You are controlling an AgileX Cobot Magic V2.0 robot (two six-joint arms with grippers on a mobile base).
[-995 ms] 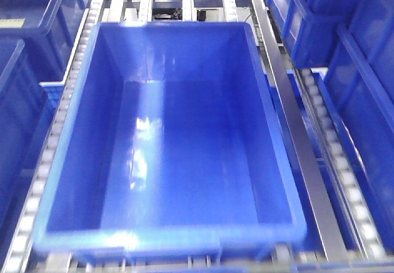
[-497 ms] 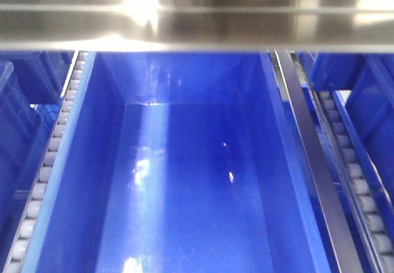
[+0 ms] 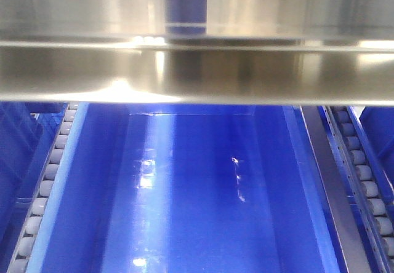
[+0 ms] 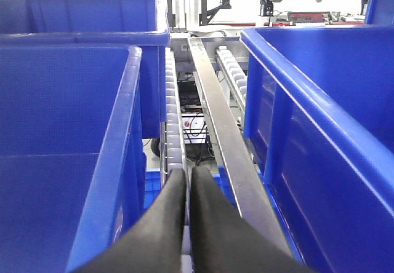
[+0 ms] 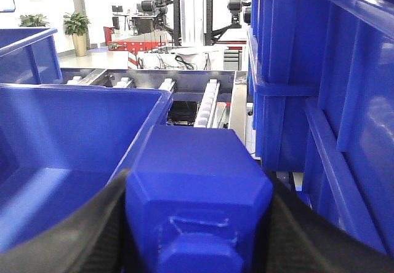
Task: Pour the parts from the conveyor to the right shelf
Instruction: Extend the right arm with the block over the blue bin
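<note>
Overhead: steel crossbar (image 3: 197,70) blocks the far half from above
Blue bin (image 3: 184,224): open inside, free below the bar
Between bins: narrow lane over roller rail (image 4: 174,119)
Right: stacked bins (image 5: 289,58) wall the side

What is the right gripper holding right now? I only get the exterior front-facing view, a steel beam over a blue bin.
Observer: The right gripper is shut on a blue block, stud toward the wrist camera.
Operator: Is it over a bin?
Observer: It sits beside a blue bin, at its rim, not clearly inside.
Operator: And the left gripper?
Observer: The left gripper is shut, empty, over a roller rail.
</note>
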